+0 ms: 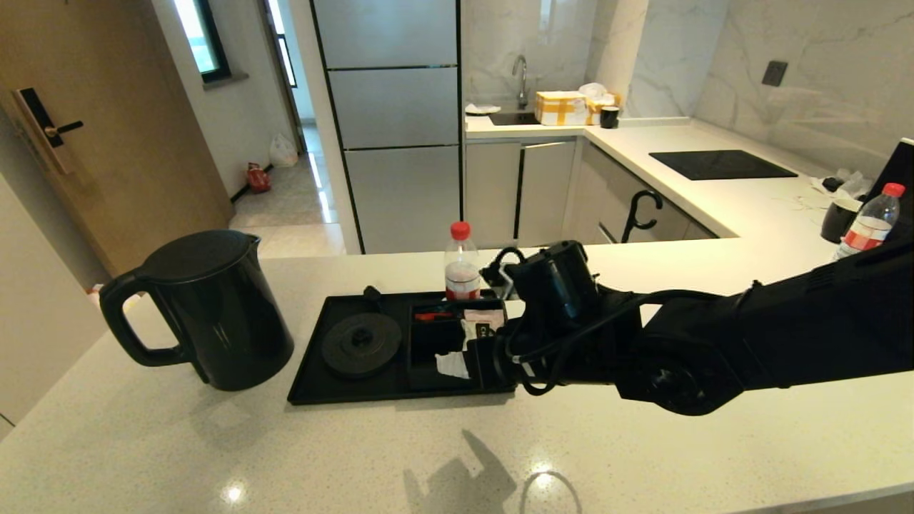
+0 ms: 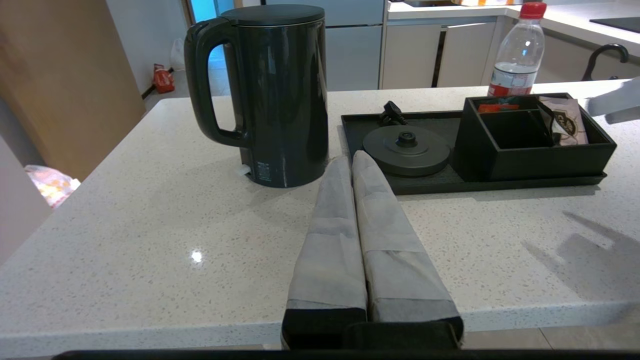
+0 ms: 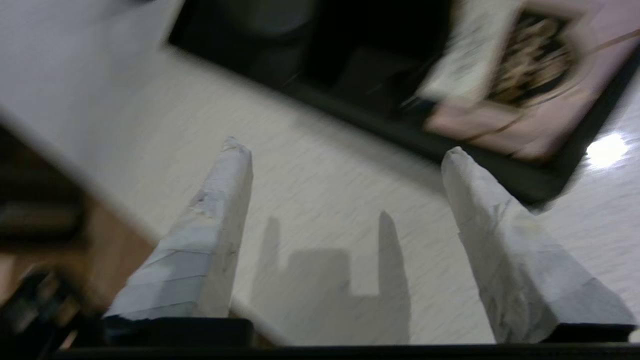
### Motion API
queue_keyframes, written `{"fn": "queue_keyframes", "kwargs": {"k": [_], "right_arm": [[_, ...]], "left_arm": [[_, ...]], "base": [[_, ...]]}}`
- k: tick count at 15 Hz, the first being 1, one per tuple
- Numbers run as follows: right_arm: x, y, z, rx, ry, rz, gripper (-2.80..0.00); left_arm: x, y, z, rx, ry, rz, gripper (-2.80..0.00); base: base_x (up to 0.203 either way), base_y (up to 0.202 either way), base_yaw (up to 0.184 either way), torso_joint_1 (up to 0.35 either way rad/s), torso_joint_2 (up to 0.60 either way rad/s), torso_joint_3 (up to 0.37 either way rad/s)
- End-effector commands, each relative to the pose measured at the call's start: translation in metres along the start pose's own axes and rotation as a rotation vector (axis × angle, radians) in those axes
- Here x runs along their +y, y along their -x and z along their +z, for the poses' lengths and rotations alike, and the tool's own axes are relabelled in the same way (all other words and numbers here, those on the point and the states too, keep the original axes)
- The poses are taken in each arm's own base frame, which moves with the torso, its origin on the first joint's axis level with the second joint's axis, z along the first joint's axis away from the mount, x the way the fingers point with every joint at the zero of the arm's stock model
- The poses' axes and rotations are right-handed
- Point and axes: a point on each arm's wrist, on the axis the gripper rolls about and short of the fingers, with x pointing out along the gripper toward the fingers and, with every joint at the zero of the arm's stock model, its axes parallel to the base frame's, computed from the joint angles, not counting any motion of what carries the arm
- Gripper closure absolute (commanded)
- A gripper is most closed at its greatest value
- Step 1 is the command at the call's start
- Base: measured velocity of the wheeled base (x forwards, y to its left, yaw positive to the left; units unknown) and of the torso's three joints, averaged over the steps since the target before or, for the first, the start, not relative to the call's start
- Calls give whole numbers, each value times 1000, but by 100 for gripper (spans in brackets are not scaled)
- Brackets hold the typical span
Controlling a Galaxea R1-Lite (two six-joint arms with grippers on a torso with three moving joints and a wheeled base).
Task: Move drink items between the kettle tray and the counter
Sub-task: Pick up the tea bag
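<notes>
The black kettle (image 1: 207,307) stands on the counter (image 1: 178,442), left of the kettle tray (image 1: 314,371) and off its round base (image 1: 360,344). A pale-pink sachet (image 1: 480,323) leans in the right compartment of the tray's black boxed section (image 1: 428,350); the left wrist view shows the sachet (image 2: 565,122) upright there. My right gripper (image 3: 345,149) is open and holds nothing, hovering above the counter by the tray's near edge, with the sachet (image 3: 525,95) just beyond its fingertips. My left gripper (image 2: 350,157) is shut and holds nothing, well above the counter's near edge, pointing between kettle (image 2: 270,95) and tray.
A clear red-capped bottle (image 1: 462,264) stands right behind the tray. Another bottle (image 1: 867,225) and a dark cup are at the far right. A black hob (image 1: 721,164) is set into the counter's back leg. A small red packet (image 1: 432,315) lies in the box's rear compartment.
</notes>
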Motion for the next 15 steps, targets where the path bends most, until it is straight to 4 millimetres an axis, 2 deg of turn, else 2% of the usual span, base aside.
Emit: {"fn": "queue_keyframes", "kwargs": {"k": [1,9,11,15], "right_arm": [[0,-21,-3,-7,6,-71,-280],[0,-38,-4,-46,17,-206,-280],[1,-50,6,-110,14,-275,-280],[-1,-66,9,-164,1,-345,-280]], "left_arm": [[0,-2,-11,37,0,0,0],[0,-2,-11,39,0,0,0],[0,-2,-11,38,0,0,0],[0,-2,-11,39,0,0,0]], "base": [[0,0,0,0,0,0],[0,0,0,0,0,0],[0,0,0,0,0,0],[0,0,0,0,0,0]]}}
